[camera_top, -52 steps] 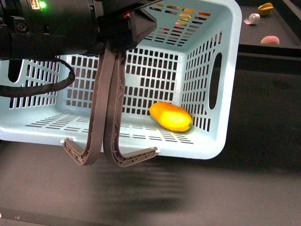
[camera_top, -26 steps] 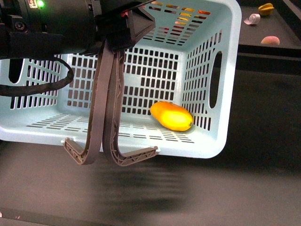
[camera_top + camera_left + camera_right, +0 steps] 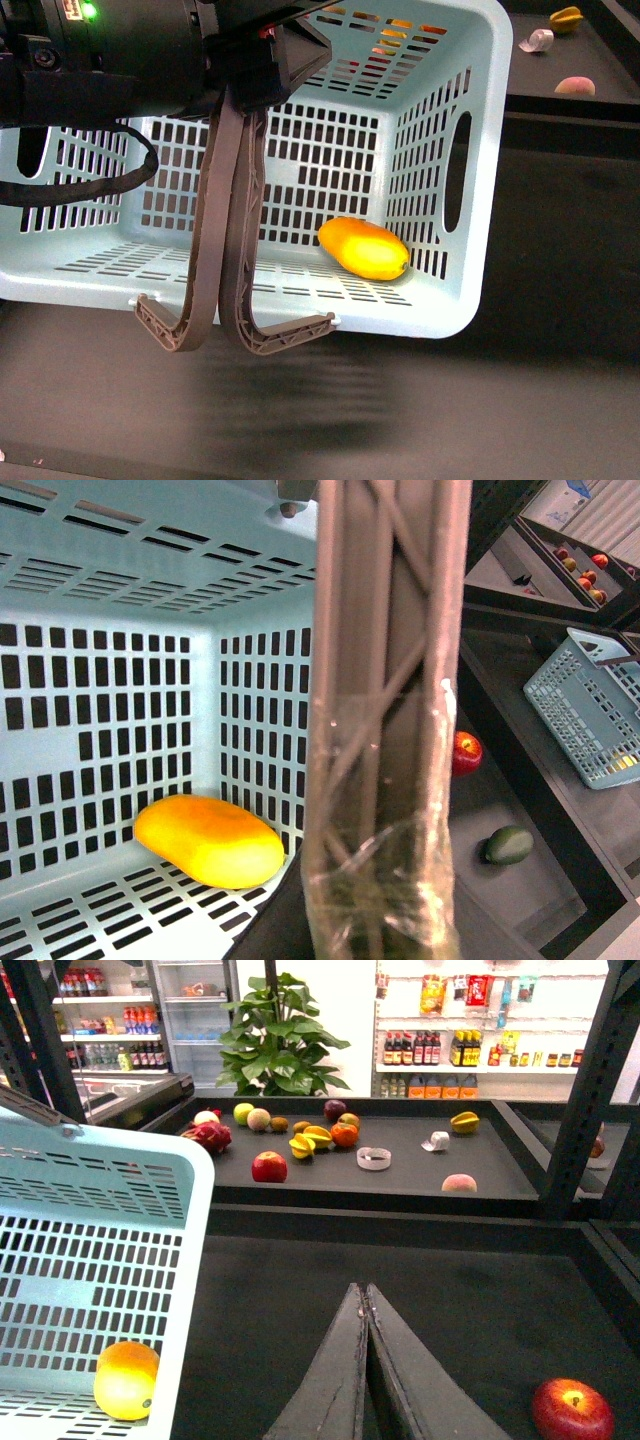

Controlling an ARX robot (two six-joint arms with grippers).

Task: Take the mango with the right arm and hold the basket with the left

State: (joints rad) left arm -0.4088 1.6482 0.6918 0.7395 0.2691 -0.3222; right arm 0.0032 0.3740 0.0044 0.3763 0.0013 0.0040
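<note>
Lately changed: almost nothing; basket (image 3: 488,200) steady.
Mango (image 3: 364,248): lying inside basket.
Left claw (image 3: 228,330): pinching basket rim.
Right claw (image 3: 363,1295): pressed together, empty.
Meaning: placement likely done.

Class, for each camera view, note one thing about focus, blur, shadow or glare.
Front view: a soft smeared shadow lies on the dark table under the basket. Left wrist view: the left gripper's finger is blurred and glossy, the mango sharp. Right wrist view: evenly lit, shelves crisp, the right gripper dark.
</note>
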